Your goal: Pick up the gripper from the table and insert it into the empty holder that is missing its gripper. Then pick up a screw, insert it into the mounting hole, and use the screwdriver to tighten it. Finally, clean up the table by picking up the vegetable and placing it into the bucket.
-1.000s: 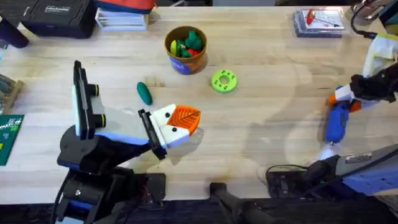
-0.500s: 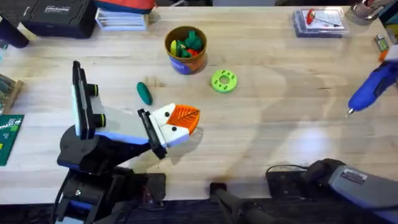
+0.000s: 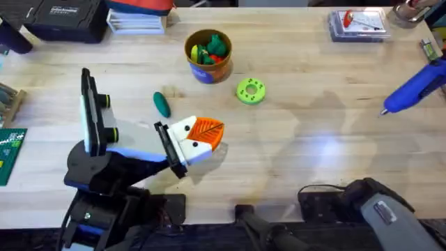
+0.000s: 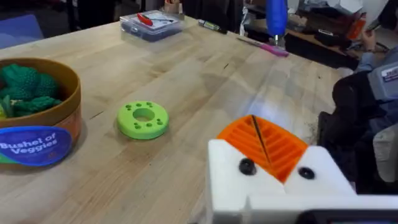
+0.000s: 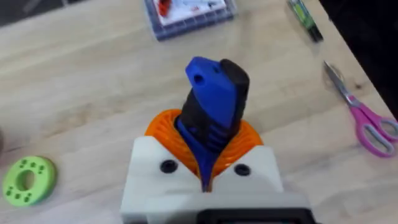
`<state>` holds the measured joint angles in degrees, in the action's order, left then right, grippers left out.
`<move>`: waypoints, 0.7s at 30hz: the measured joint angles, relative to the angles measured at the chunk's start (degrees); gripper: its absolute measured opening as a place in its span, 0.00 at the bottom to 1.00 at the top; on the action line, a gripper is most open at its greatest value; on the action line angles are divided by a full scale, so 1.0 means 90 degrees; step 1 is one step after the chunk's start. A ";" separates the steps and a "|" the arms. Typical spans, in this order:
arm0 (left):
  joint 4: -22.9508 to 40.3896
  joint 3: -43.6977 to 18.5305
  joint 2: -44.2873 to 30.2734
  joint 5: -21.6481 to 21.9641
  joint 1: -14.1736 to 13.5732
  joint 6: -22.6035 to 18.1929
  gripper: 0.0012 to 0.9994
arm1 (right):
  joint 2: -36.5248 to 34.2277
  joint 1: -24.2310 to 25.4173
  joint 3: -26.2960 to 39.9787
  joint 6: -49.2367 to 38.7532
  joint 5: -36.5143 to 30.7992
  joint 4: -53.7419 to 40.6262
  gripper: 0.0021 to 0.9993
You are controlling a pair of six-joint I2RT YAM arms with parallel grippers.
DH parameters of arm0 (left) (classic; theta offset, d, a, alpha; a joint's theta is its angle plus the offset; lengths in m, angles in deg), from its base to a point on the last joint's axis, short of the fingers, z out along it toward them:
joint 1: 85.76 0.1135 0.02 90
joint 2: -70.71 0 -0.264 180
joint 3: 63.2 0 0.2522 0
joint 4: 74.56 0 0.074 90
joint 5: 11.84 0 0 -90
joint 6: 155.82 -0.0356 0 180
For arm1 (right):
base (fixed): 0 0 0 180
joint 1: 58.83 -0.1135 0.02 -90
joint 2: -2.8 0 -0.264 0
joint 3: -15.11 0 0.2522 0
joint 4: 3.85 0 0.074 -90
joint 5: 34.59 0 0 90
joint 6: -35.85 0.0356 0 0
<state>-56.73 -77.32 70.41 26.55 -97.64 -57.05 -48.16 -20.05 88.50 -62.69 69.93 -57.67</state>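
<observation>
Right claw (image 5: 208, 168) clamps the screwdriver (image 5: 211, 102) — left claw (image 4: 264, 146) pressed closed, holding nothing.

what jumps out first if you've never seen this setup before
The blue screwdriver, clamped in the right gripper, hangs tilted above the table's far right. Near the middle sit the lime-green disc and the bucket of toy veggies, with the dark green vegetable lying alone left of them.
</observation>
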 joint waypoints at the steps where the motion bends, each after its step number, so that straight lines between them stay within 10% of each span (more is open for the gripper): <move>1: 0.0000 0.0000 -0.0002 0.0000 0.0000 0.0000 0.00 | 0.0239 0.0000 -0.0182 0.0063 0.0125 0.0135 0.03; 13: -0.0002 0.0000 -0.0002 0.0000 0.0000 0.0002 0.00 | 0.2040 -0.0097 -0.1240 0.1201 0.2503 0.1757 0.03; 21: 0.0000 0.0000 -0.0002 0.0000 0.0000 0.0000 0.00 | 0.2038 -0.1353 -0.1281 0.1549 0.3376 0.1975 0.03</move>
<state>-56.73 -77.32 70.39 26.55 -97.64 -57.05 -29.82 -32.22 76.97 -48.75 100.31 -39.90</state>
